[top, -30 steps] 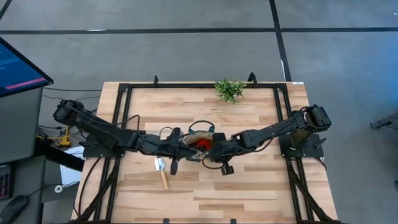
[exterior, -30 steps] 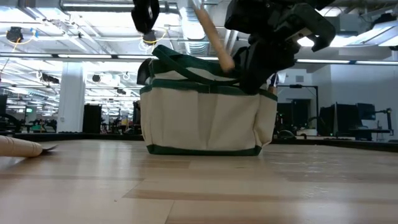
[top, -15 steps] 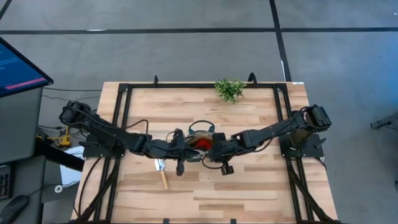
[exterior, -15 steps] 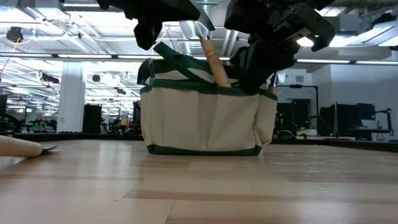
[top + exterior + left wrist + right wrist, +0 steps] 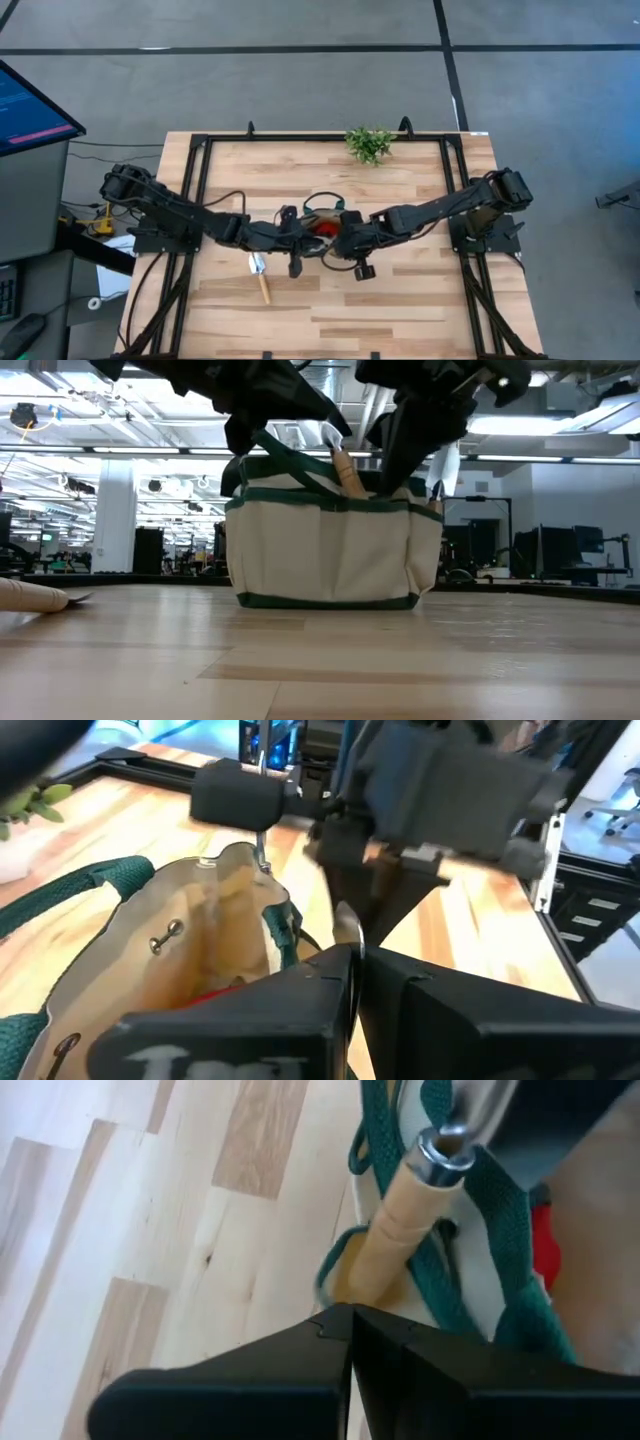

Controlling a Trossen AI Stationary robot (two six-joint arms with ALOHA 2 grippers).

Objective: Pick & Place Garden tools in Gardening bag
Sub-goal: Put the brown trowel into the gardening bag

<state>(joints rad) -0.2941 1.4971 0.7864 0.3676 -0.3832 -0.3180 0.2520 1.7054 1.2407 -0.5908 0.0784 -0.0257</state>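
Note:
The khaki gardening bag (image 5: 330,550) with green trim stands on its base mid-table, a red item (image 5: 542,1245) inside it. My left gripper (image 5: 352,955) is over the bag's near rim, shut on a wooden-handled trowel (image 5: 345,470) whose handle reaches down into an outer pocket of the bag. From the right, my right gripper (image 5: 345,1312) is shut and slants down just above the bag's rim, beside a green strap (image 5: 335,1275). Whether it touches the strap I cannot tell. Another trowel (image 5: 260,275) lies flat on the table, near-left of the bag. My left gripper pinches the trowel's silver blade end (image 5: 346,920) between its two fingers, coming nearly level from the table's left. The trowel hangs tilted below the fingers, ferrule (image 5: 440,1140) up. Its wooden handle (image 5: 395,1230) points down past the green strap into an outer pocket on the bag's near side.
A leafy green sprig (image 5: 370,143) sits near the table's far edge. A black frame (image 5: 195,200) runs round the tabletop. Bare wood lies along the near side (image 5: 400,310).
My left gripper has moved down and toward the bag with the trowel. The handle, earlier high and steeply slanted above the rim, has sunk into an outer pocket on the bag's near side. My right gripper has risen a little from the bag's right rim.

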